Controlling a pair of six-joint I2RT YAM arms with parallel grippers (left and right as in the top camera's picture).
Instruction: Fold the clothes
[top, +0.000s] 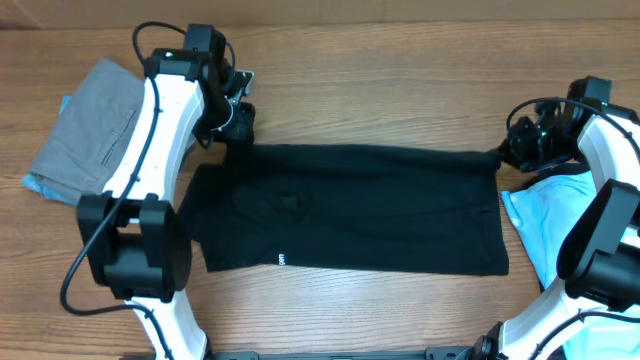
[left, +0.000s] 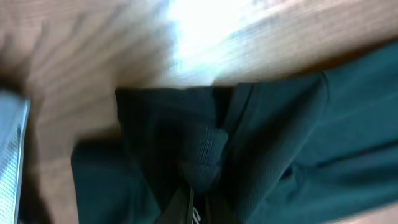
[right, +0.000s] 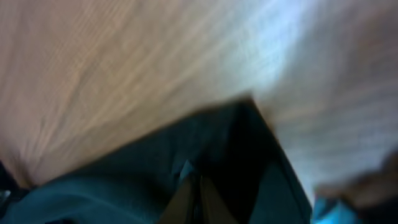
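While the black T-shirt (top: 350, 210) lies stretched on the table (top: 380, 80), the left end effector (top: 240, 140) and right end effector (top: 502, 156) each pinch a far corner, so I'd guess one fold done, more left.

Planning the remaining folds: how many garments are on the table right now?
3: the black T-shirt spread mid-table, a grey garment far left, a light-blue garment at the right edge. A blue sliver beneath the grey one may be a fourth.
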